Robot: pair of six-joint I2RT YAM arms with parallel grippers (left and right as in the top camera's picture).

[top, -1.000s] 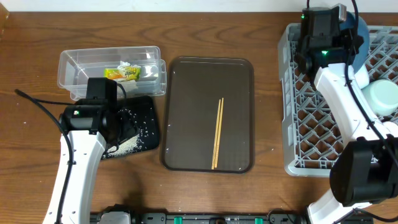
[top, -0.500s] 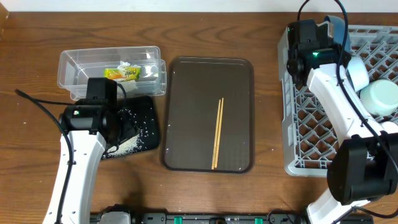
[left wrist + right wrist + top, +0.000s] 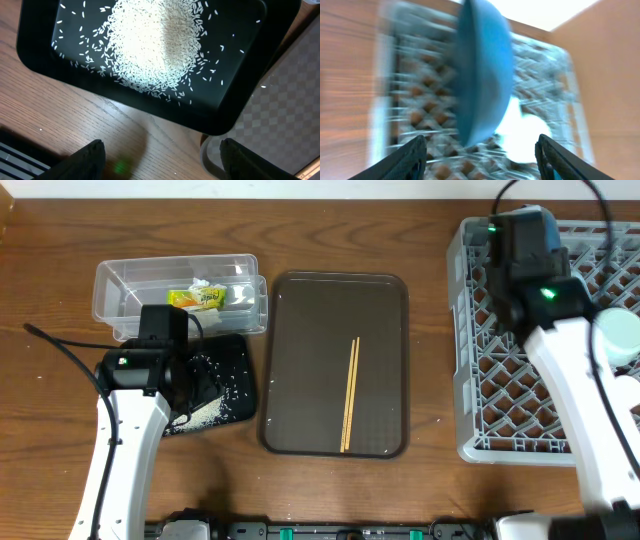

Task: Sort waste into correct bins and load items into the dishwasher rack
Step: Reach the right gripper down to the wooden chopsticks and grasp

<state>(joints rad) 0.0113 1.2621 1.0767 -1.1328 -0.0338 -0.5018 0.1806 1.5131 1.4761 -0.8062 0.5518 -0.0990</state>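
Wrapper [image 3: 207, 298] print, in tub [image 3: 120, 280] upper left overhead, too small to read. Left gripper [image 3: 162, 150] spread wide, empty, over rice [image 3: 150, 45] on black tray [image 3: 35, 50]. Right gripper [image 3: 481, 140] spread wide, gripping nothing; blurred blue bowl [image 3: 482, 75] stands edgewise in rack [image 3: 415, 100].
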